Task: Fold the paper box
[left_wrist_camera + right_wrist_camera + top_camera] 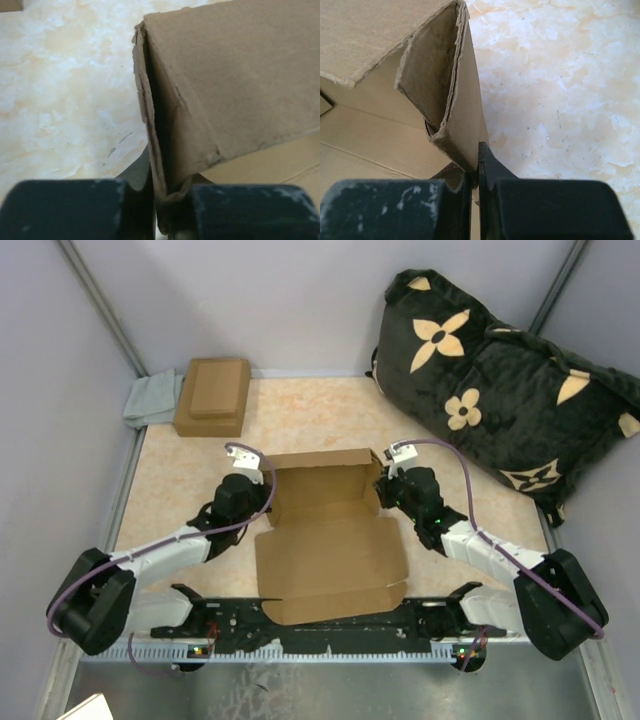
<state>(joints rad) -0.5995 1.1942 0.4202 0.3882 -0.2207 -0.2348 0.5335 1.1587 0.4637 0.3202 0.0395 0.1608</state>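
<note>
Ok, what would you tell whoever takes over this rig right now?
Left end effector: closed on the left side wall of the plain brown corrugated cardboard box.
Right end effector: shut on its right side wall.
The box sits on the beige marbled table, between the arms.
Done: rear wall and both side walls stand up.
Left: the large near flap lies flat, not yet folded over.
</note>
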